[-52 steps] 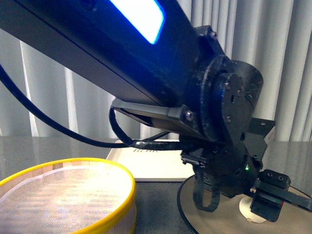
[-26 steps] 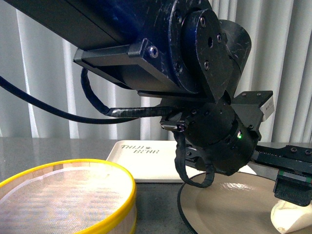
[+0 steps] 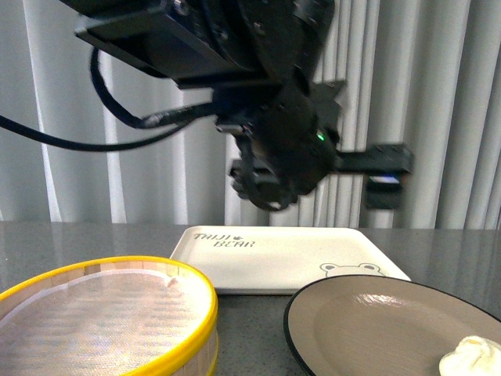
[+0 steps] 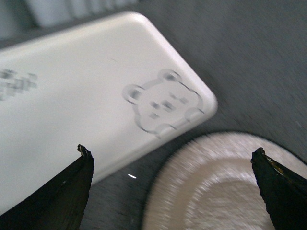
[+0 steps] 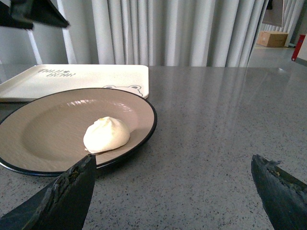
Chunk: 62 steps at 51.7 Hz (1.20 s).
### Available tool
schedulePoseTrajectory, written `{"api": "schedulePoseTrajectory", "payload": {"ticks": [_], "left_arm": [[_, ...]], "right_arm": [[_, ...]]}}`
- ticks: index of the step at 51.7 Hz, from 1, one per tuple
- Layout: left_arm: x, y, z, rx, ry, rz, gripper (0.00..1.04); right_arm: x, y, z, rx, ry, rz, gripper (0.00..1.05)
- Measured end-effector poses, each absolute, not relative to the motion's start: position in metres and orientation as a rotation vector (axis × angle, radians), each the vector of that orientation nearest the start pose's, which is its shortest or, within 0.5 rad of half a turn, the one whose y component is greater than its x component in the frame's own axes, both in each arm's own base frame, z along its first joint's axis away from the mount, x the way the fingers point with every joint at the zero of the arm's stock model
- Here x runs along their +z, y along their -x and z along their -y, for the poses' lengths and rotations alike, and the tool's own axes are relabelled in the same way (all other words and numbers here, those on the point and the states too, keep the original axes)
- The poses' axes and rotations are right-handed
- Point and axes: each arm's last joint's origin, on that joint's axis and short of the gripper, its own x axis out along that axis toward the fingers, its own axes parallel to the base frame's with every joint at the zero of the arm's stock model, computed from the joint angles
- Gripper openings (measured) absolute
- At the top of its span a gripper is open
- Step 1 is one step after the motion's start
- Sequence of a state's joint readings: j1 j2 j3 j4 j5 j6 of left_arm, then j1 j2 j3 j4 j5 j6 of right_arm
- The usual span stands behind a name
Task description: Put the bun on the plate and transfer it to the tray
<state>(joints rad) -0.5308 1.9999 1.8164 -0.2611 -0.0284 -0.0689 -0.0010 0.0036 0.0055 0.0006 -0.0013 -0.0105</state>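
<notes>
**Bun on plate, both claws empty**

On the matte face of the round taupe-beige plate (image 5: 48,127) with thin black rim: the small white pleated steamed bun (image 5: 106,134), clear of both claws. Just behind the plate, flat on the speckled grey table (image 5: 216,120): the cream-white rectangular tray (image 5: 72,79) with bear-face drawing. Apparently a narrow strip of table between the two, though blurred in the left wrist view. Spread wide, nothing between the jaws: the left gripper (image 4: 170,155), hanging above the tray's bear corner and the plate's edge. Likewise wide open and holding nothing: the right gripper (image 5: 172,160), low over the table beside the plate. At front left, a round wooden steamer basket (image 3: 109,313) with yellow rim.
</notes>
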Motion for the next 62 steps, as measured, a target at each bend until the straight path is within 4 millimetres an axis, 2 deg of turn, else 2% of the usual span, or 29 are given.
{"api": "schedulePoseTrajectory", "payload": {"ticks": [2,5,10,17,20,26,29,34,38,47,53,62], "left_arm": [[0.323,-0.411,0.225,-0.417,-0.027,-0.425,0.98],[0.332,-0.424,0.192,-0.271,0.044,-0.394,0.98],[0.337,-0.432,0.145,-0.165,0.145,-0.398,0.98],[0.337,-0.424,0.083,-0.056,0.231,-0.410,0.98],[0.335,-0.417,0.068,-0.017,0.244,-0.414,0.98],[0.340,-0.412,0.058,0.012,0.261,-0.397,0.98],[0.338,-0.409,0.057,0.024,0.203,-0.280,0.91],[0.322,-0.388,0.055,-0.008,0.103,-0.083,0.75],[0.300,-0.350,0.047,-0.025,0.048,0.024,0.55],[0.260,-0.302,0.026,0.013,0.021,0.018,0.25],[0.238,-0.276,0.021,-0.001,0.015,-0.004,0.05],[0.221,-0.245,0.016,-0.006,0.008,-0.001,0.04]], "right_arm": [[0.165,-0.098,0.000,0.000,0.010,0.002,0.96],[0.165,-0.098,0.000,0.000,0.010,0.002,0.96],[0.165,-0.098,0.000,0.000,0.010,0.002,0.96],[0.165,-0.098,0.000,0.000,0.010,0.002,0.96],[0.165,-0.098,0.000,0.000,0.010,0.002,0.96],[0.165,-0.098,0.000,0.001,0.011,0.002,0.96],[0.165,-0.098,0.000,0.001,0.011,0.002,0.96],[0.165,-0.098,0.000,-0.001,0.010,0.002,0.96],[0.165,-0.098,0.000,0.000,0.011,0.002,0.96],[0.165,-0.098,0.000,0.000,0.010,0.002,0.96],[0.165,-0.098,0.000,0.000,0.011,0.002,0.96],[0.165,-0.098,0.000,0.000,0.011,0.002,0.96]]}}
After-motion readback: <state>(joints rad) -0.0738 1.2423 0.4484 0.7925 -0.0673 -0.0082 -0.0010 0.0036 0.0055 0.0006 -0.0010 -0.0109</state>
